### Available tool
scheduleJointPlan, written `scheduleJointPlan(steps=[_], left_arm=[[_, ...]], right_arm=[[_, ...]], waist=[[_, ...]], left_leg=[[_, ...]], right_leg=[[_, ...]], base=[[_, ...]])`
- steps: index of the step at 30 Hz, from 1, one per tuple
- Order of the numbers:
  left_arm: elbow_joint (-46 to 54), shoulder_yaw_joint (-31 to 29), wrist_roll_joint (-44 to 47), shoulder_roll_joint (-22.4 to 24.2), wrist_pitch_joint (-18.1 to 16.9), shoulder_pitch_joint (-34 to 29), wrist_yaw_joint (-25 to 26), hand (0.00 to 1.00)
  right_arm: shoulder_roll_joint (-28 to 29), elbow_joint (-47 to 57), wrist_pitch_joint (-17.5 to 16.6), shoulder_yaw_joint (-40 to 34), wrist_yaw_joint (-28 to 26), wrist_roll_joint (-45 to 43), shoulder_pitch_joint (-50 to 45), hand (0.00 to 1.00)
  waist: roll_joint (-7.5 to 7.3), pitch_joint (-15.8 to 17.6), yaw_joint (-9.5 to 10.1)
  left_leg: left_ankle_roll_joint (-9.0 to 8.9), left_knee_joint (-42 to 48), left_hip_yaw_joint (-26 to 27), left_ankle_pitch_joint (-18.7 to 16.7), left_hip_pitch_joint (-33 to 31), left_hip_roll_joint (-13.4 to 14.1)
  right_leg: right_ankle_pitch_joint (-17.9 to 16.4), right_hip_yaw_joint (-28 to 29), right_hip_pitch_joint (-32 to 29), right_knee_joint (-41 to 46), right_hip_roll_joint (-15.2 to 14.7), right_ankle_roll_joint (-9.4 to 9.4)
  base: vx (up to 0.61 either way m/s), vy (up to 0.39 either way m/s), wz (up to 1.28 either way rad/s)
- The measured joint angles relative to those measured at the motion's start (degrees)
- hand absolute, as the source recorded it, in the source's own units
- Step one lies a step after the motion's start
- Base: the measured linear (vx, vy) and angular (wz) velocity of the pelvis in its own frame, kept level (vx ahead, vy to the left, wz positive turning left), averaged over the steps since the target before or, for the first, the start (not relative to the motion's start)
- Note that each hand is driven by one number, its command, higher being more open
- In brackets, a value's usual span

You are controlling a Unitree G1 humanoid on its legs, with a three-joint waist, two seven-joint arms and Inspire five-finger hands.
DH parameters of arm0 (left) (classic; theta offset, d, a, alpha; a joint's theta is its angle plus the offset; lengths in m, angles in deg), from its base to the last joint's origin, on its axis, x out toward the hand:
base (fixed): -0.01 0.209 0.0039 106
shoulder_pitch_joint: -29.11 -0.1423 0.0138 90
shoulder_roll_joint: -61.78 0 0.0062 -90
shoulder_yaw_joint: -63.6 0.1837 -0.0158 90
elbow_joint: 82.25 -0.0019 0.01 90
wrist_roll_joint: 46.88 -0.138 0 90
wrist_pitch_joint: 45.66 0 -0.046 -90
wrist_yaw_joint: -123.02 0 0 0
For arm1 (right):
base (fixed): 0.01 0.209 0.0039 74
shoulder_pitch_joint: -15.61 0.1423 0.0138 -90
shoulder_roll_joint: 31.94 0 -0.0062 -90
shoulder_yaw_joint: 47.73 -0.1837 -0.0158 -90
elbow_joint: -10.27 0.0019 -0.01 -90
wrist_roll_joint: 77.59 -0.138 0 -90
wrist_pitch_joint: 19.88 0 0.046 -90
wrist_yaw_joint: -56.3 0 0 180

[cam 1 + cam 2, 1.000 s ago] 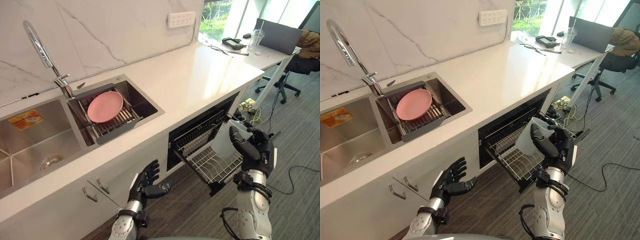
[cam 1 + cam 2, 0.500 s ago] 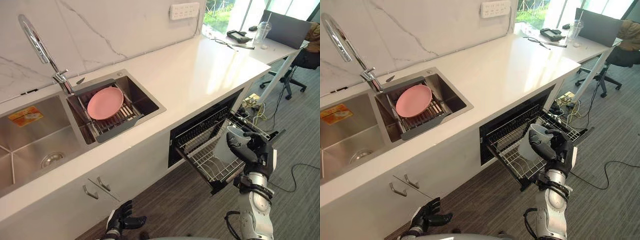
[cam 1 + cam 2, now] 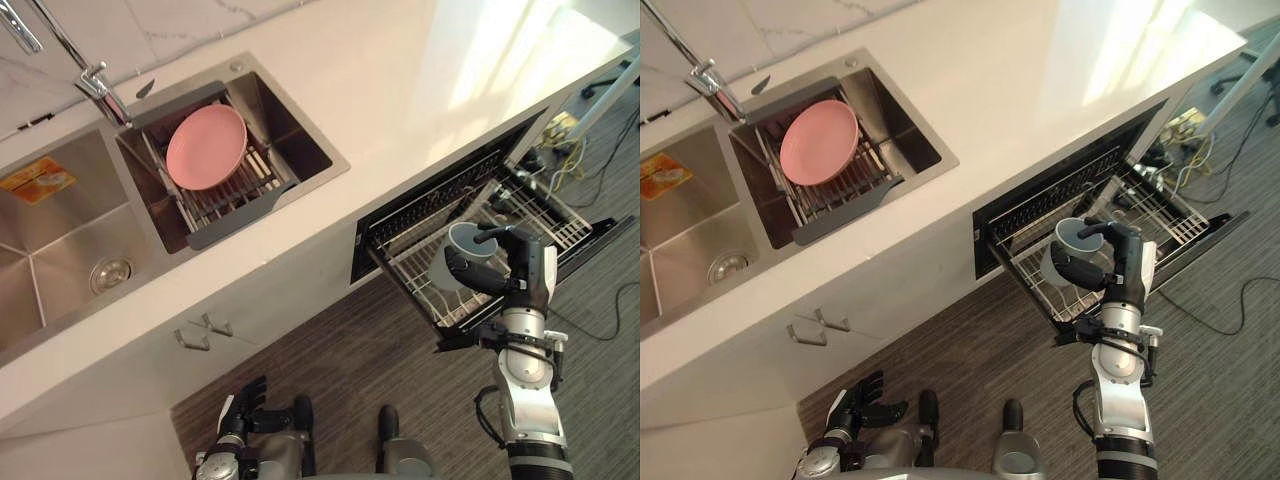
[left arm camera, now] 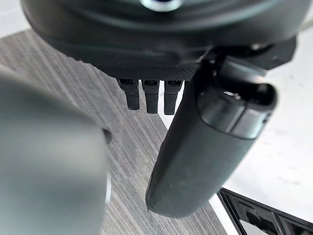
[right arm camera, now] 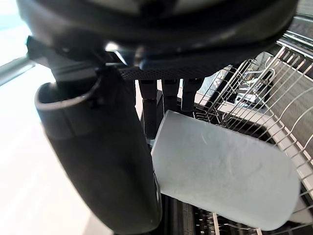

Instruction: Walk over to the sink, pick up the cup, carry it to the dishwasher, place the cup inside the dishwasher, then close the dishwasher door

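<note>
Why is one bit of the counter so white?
Left eye view: light glares off the counter, washing its far right part white. Right eye view: the same patch. Right wrist view: the cup in the right hand is softly lit.

1. The head camera has tipped down, so the whole view has shifted.
2. The right robot hand [image 3: 518,266] has lowered the cup [image 3: 462,244] over the dishwasher rack [image 3: 418,285], and the cup's mouth now shows.
3. The left robot hand [image 3: 245,398] has dropped away from the cabinet front [image 3: 262,300].

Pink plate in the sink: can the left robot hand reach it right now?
Probably not. The left robot hand hangs low near the floor, below the counter edge, while the pink plate lies up in the sink rack.
</note>
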Motion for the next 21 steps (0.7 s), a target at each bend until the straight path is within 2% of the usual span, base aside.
scheduleJointPlan(steps=[3, 10, 15, 21], left_arm=[[0.4, 0.0, 0.1, 0.0, -0.2, 1.5, 0.1, 0.9], [1.9, 0.0, 1.1, 0.3, -1.4, 3.5, 1.3, 0.9], [2.2, 0.2, 1.8, 0.4, -2.1, 4.3, 2.6, 0.9], [2.2, 1.4, 2.7, 0.5, -2.2, 4.8, 3.2, 0.9]], right_arm=[[-2.6, -0.4, 0.7, 0.0, 1.4, 3.1, 4.0, 0.3], [-8.0, -6.5, 3.0, 0.0, 4.3, 10.1, 12.1, 0.3], [-10.5, -11.5, 5.6, 0.1, 5.8, 13.1, 17.0, 0.3], [-11.1, -13.4, 6.2, 0.6, 6.1, 14.0, 18.4, 0.3]], waist=[[0.81, 2.9, 0.05], [1.55, 7.1, 0.25], [2.38, 9.0, 0.3], [2.59, 9.3, 0.41]], left_leg=[[0.21, 2.8, -0.1, -0.4, -3.8, 0.2], [0.58, 5.8, -0.2, -0.6, -9.1, 0.2], [0.7, 6.3, -0.3, -0.5, -10.5, 0.0], [0.76, 6.4, -0.6, -0.4, -10.8, 0.0]], right_leg=[[0.0, 0.1, -3.4, 1.9, 0.0, -0.03], [-0.1, 0.3, -8.6, 4.7, -0.2, -0.23], [-0.2, 0.3, -10.1, 5.5, -0.4, -0.25], [-0.3, 0.0, -10.4, 5.9, -0.3, -0.42]], base=[[-0.1, 0.004, 0.02], [-0.06, 0.009, 0.02], [-0.01, 0.004, 0.0], [0.0, 0.0, 0.01]])
